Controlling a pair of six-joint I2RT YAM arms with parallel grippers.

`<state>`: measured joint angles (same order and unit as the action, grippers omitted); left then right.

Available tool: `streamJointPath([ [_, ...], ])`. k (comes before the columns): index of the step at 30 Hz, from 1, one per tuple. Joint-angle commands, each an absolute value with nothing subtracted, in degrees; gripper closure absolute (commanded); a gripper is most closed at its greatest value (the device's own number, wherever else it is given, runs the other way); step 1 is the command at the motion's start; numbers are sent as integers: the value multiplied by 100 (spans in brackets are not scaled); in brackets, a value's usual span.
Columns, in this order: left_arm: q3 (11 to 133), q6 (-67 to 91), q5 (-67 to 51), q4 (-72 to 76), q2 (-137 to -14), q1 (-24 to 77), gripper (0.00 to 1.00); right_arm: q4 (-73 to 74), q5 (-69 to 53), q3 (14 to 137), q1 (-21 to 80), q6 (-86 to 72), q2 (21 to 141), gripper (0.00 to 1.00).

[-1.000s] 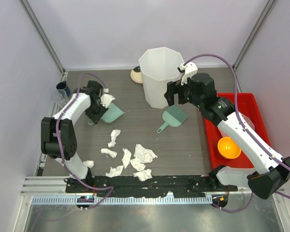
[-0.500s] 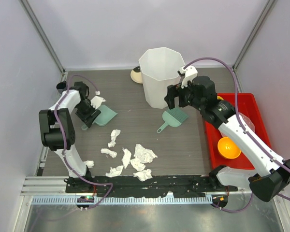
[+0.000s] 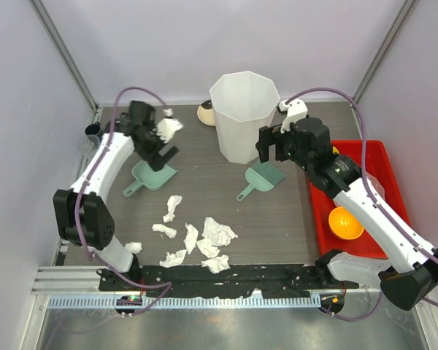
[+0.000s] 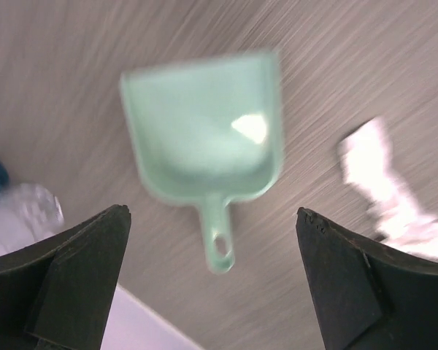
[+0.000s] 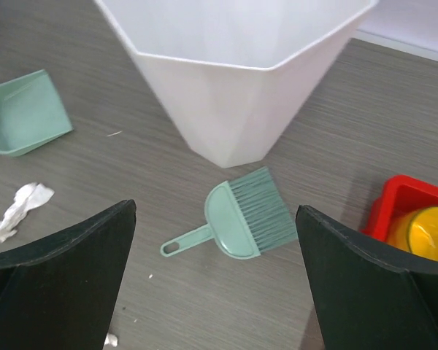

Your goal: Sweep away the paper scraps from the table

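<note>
Lifted clear of the green dustpan [image 3: 155,175] since a second ago, the left gripper [image 4: 212,213] now hangs above it, its fingers spread wide with nothing between them. Nearest me, at about 6 o'clock on the dark wood-grain table [image 3: 277,226], the paper scraps [image 3: 217,232] lie in a loose cluster just ahead of the arm bases. They are small, crumpled, white and tissue-like, and some of them touch. One stray sits off at 8 o'clock by the left arm's base, and a twisted piece lies at 11 o'clock of the bunch. Beyond them the dustpan lies flat at 10 o'clock, its handle toward the near left, apart from the scraps. A green hand brush [image 3: 261,177] lies at 1 o'clock, and the right gripper [image 5: 215,210] hovers over it, fingers wide and empty. Farthest, at 12 o'clock, stands a tall white faceted bin [image 3: 244,117].
</note>
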<state>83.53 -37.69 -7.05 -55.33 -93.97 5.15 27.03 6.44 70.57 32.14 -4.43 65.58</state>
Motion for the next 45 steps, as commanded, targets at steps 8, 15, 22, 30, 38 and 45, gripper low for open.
streamJointPath([
  [8, 9025, -1714, -678, -4439, -10009, 4560, 6, 2575, 1592, 6575, 1874, -958, 5951, 1],
  [15, 9790, -977, -440, -3964, -11477, 5150, 13, 2680, 1441, 6276, 1547, -906, 5608, 1],
  [22, 9703, -536, -274, -3595, -11953, 5203, 21, 2795, 1512, 6302, 1538, -721, 5362, 1],
  [30, 9703, -642, 211, -3595, -12409, 5221, 26, 2777, 1345, 6302, 1538, -677, 5291, 1],
  [38, 9677, -273, -342, -4148, -12823, 5221, 60, 2777, 1274, 6416, 1538, -677, 5186, 1],
  [45, 9317, -237, -376, -4113, -12534, 5160, 100, 2777, 969, 6513, 1529, -607, 5115, 1],
])
